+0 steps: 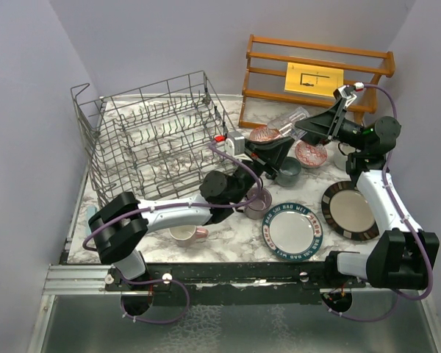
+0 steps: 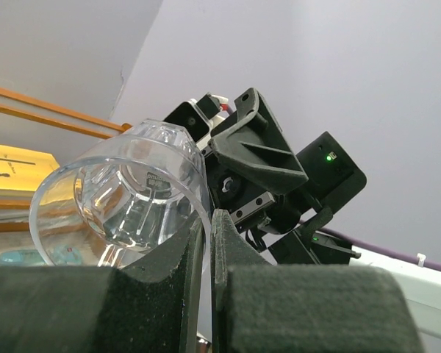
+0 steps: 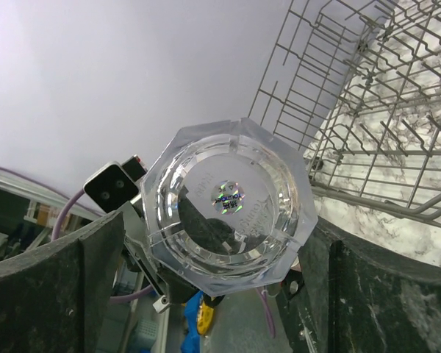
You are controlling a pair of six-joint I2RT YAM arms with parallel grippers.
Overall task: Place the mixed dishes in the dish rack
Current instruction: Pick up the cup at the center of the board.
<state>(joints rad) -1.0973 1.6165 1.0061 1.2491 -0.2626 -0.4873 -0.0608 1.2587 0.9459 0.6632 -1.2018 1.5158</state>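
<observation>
A clear glass (image 1: 290, 118) hangs tilted in the air between my two grippers, right of the dish rack (image 1: 158, 136). My left gripper (image 1: 285, 141) is shut on the glass's rim wall; in the left wrist view the thin wall of the glass (image 2: 121, 198) sits pinched between the pads of that gripper (image 2: 208, 220). My right gripper (image 1: 304, 130) is open around the glass's base; the eight-sided base (image 3: 228, 206) sits between the spread fingers of that gripper (image 3: 220, 246). The rack (image 3: 367, 110) holds no dishes.
On the table: pink mug (image 1: 187, 234), mauve mug (image 1: 259, 204), grey mug (image 1: 287, 170), two red-patterned bowls (image 1: 264, 134) (image 1: 310, 153), blue-rimmed plate (image 1: 292, 231), dark-rimmed plate (image 1: 350, 210). A wooden shelf (image 1: 316, 73) stands at the back right.
</observation>
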